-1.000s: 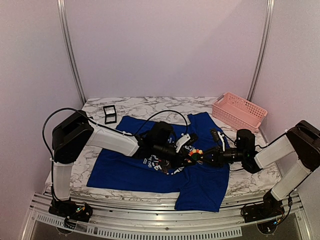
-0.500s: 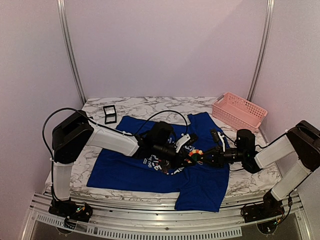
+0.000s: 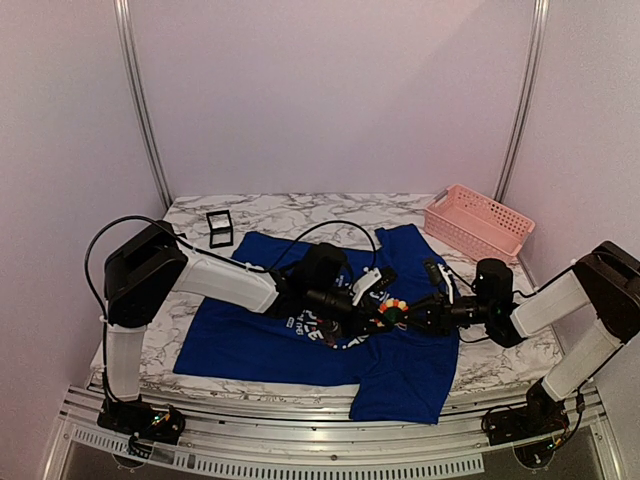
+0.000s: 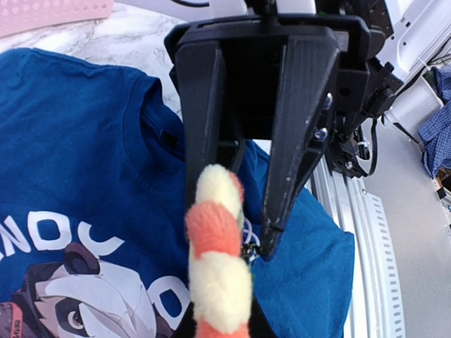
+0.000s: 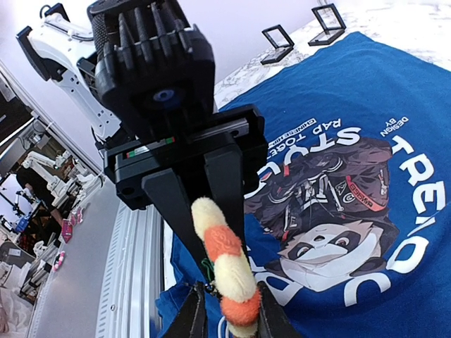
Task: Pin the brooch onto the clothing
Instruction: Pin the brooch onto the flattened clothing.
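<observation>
Top external view: the two grippers meet tip to tip over the chest of the blue T-shirt (image 3: 250, 340), with the flower brooch (image 3: 390, 312) between them. The left gripper (image 3: 377, 306) is clenched on the brooch, which stands upright and edge-on to both wrist cameras. The right gripper (image 3: 410, 316) has its fingertips flanking the brooch's lower rim; I cannot tell whether they pinch it. The fabric lies directly below, apparently not touching

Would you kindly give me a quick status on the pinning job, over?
Left gripper shut on brooch, right gripper still closing. Brooch held above T-shirt chest, not yet pinned. Nothing in the way.
</observation>
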Controlling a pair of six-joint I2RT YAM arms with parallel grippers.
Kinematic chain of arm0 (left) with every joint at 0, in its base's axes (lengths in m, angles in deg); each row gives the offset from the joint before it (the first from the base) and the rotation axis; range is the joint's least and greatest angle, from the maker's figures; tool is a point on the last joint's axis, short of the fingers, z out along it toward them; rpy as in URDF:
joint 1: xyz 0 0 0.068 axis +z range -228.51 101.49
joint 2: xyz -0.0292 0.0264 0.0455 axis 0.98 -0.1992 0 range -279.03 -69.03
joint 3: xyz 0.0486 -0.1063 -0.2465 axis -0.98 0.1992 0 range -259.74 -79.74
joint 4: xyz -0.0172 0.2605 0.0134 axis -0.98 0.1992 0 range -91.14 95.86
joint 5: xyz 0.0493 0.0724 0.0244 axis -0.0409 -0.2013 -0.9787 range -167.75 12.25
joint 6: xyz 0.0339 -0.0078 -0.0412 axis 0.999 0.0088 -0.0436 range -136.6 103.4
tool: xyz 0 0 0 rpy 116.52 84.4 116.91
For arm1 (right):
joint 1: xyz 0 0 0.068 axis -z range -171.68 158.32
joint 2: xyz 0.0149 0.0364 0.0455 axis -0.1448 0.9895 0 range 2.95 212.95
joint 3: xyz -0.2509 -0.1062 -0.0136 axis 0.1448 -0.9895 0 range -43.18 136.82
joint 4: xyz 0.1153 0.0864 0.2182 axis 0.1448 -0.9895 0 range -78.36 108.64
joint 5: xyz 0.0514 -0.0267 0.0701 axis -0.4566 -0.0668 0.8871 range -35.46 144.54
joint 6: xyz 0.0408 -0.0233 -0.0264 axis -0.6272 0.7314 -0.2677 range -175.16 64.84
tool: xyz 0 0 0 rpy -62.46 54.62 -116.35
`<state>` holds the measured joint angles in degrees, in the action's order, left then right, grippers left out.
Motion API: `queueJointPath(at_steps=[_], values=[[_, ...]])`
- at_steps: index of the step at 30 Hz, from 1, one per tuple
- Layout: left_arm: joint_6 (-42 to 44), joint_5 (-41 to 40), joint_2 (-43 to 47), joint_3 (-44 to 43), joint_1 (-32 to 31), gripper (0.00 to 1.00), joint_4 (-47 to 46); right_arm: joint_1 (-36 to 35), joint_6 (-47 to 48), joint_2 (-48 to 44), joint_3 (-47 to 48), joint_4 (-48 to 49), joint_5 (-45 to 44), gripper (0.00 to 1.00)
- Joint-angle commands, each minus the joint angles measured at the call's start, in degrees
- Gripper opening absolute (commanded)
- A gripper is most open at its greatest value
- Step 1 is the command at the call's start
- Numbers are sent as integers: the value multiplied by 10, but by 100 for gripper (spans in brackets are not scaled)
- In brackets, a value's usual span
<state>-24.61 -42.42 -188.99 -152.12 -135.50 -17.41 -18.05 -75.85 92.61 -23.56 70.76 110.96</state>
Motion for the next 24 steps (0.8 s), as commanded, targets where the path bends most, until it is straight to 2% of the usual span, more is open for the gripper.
queueJointPath(at_steps=[1,5,18,24], values=[[-1,-2,10,-3,3,1,-14,0,-3,-6,-7,18,21,20],[0,0,10,-2,2,2,-15,1,-1,-5,-6,15,25,11],[-3,6,10,-3,3,7,-21,3,-3,-4,-9,23,27,5],[3,3,13,-4,3,15,-12,4,-1,-1,-7,14,27,1]])
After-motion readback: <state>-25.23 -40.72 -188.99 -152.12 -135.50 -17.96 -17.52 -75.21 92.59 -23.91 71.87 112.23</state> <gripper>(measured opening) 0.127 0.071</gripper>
